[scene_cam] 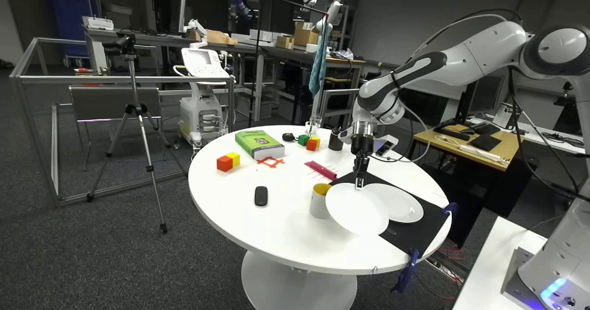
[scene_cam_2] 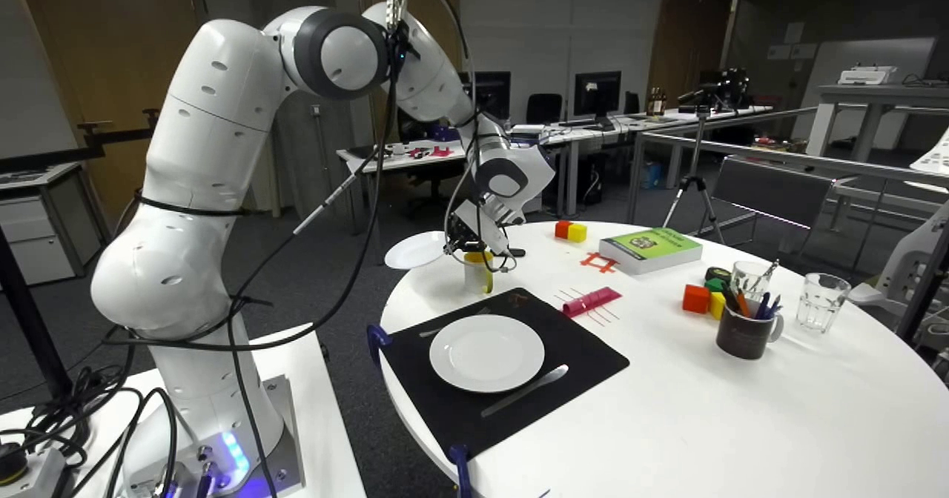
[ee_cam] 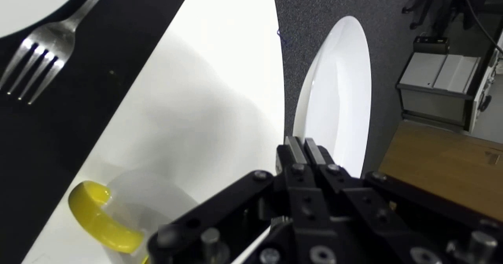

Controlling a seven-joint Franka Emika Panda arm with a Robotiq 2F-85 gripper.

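- In an exterior view I have the black two-finger gripper (scene_cam: pixel 359 184) pinched almost fully together on the rim of a white round shallow plate (scene_cam: pixel 357 211), which hangs tilted from it
- Same view: a white cylindrical mug with a yellow inside (scene_cam: pixel 319 205) stands near that held plate, and a flat black rectangular mat (scene_cam: pixel 421 231) carries a second white round plate (scene_cam: pixel 402 204); a thick green-covered book (scene_cam: pixel 259 143) lies farther off on the white round table (scene_cam: pixel 288 208)
- In an exterior view a silver metal knife (scene_cam_2: pixel 525 392) lies on the mat just beside the plate there; I see the held plate against the dark grey carpet (scene_cam_2: pixel 385 439) past the table's edge, the gripper visible at its rim
- In the wrist view the two metal fingertips (ee_cam: pixel 295 150) have the held plate's rim between them, the plate nearly edge-on to me; a silver four-tined fork (ee_cam: pixel 55 40) lies on the mat, and the mug's glossy yellow handle (ee_cam: pixel 103 220) shows left of the gripper
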